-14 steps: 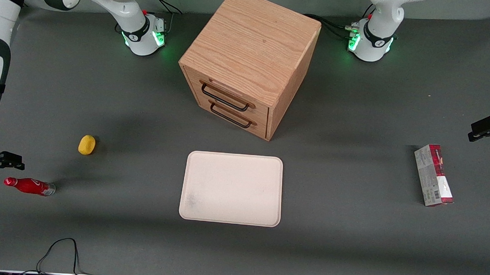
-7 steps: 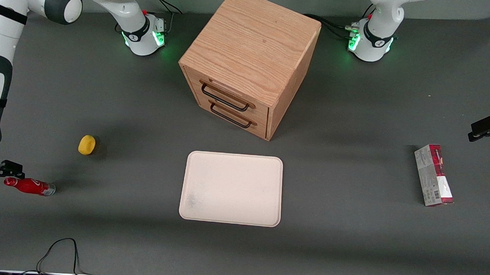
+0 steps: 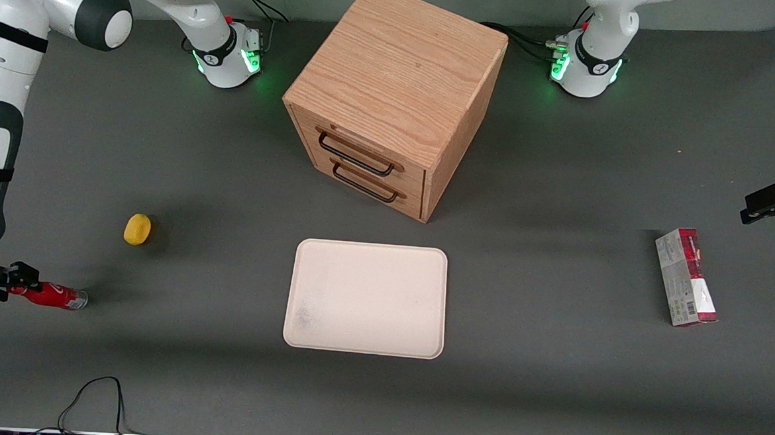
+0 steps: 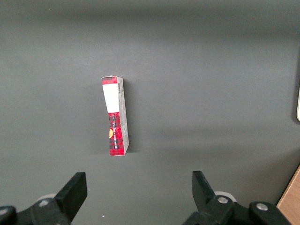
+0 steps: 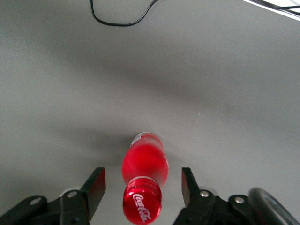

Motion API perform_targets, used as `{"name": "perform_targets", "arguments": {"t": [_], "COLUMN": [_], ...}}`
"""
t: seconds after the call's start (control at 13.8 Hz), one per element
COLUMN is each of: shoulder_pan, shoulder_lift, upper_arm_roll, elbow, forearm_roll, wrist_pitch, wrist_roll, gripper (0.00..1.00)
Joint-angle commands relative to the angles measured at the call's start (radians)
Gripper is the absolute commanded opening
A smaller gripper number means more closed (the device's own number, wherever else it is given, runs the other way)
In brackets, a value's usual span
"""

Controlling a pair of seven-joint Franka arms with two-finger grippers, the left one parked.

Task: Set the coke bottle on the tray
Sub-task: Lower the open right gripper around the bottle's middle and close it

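The coke bottle (image 3: pixel 52 295) is a small slim red bottle lying on its side on the grey table at the working arm's end. The gripper (image 3: pixel 16 276) is open at the bottle's cap end, and the cap is covered by it in the front view. In the right wrist view the red cap with white script (image 5: pixel 142 205) sits between the two black fingers (image 5: pixel 96 185), neither touching it. The gripper's midpoint there (image 5: pixel 143 183) lies over the bottle's cap. The cream tray (image 3: pixel 367 298) lies flat in the middle of the table, nearer the front camera than the cabinet.
A wooden two-drawer cabinet (image 3: pixel 394 98) stands at the table's middle. A yellow lemon-like object (image 3: pixel 137 229) lies near the bottle, farther from the front camera. A red-and-grey carton (image 3: pixel 685 277) lies toward the parked arm's end, also in the left wrist view (image 4: pixel 115 116). A black cable (image 3: pixel 96 398) loops at the front edge.
The gripper has come down and moved along the bottle, from beside the cap to around it. The bottle, tray and other things have not moved.
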Motion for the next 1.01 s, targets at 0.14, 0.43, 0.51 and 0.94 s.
{"name": "perform_targets", "arguments": {"t": [0.14, 0.43, 0.51, 0.94], "shoulder_pan": [-0.005, 0.004, 0.007, 0.107], "shoulder_lift": [0.017, 0.003, 0.001, -0.045], "upper_arm_roll": [-0.006, -0.008, -0.011, 0.008], "elbow": [0.028, 0.063, 0.094, 0.454], "forearm_roll": [0.028, 0.01, -0.011, -0.169], "wrist_pitch": [-0.045, -0.048, -0.082, -0.537], "wrist_roll": [-0.024, -0.017, 0.006, 0.343], "gripper": [0.42, 0.09, 0.08, 0.09]}}
